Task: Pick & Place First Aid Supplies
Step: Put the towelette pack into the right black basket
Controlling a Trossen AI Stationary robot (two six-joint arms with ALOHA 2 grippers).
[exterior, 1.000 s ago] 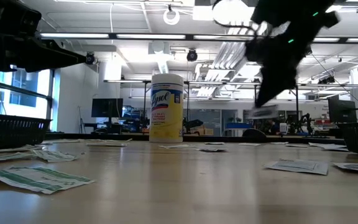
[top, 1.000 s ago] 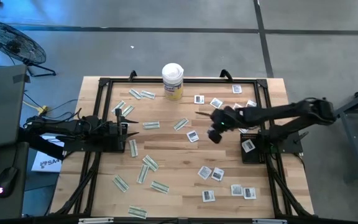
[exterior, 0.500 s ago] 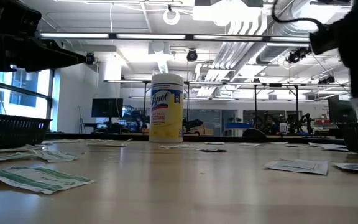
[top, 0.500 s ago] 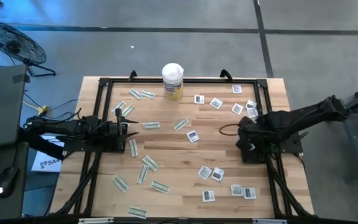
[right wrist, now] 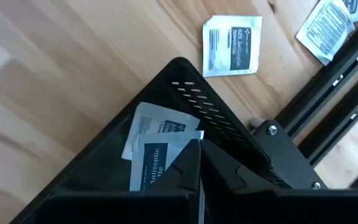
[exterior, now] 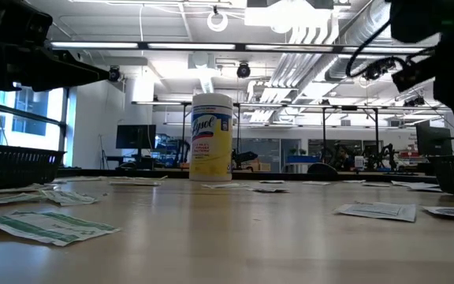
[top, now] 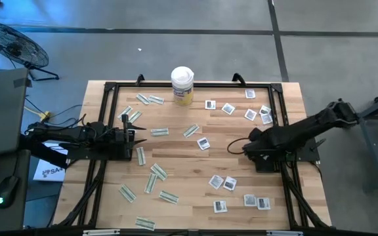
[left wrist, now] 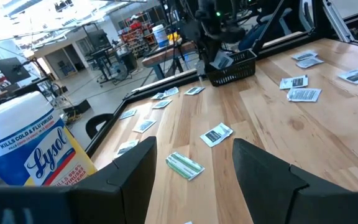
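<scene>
The first aid supplies lie flat on the wooden table: green-white strips (top: pixel 158 172) on its left half, white squares with a dark mark (top: pixel 203 143) on its right half. My right gripper (right wrist: pixel 199 149) hangs over the black basket (right wrist: pixel 185 81) at the table's right side, shut on a white antiseptic packet (right wrist: pixel 156 167). Another white packet (right wrist: pixel 160 124) lies in the basket. My left gripper (left wrist: pixel 191 168) waits open and level at the table's left side (top: pixel 136 134). My right gripper pinches the white antiseptic packet between its two shut fingers, at the packet's edge (right wrist: pixel 180 155) beside the fingertips. The fingers come from above, pointing steeply down. The packet is lifted clear, over the inside of the basket; the fingers hide the exact spot.
A white-lidded yellow-labelled canister (top: pixel 182 85) stands upright at the table's far edge. A second dark basket (exterior: pixel 14 166) sits at the left side. A black frame (top: pixel 192 84) runs around the table top. More white squares (top: pixel 254 201) lie near the front right.
My right gripper has carried the packet from over the table's middle toward the right edge, stopping above the black basket. It has tipped from a shallow slant to pointing steeply down and has stayed shut.
</scene>
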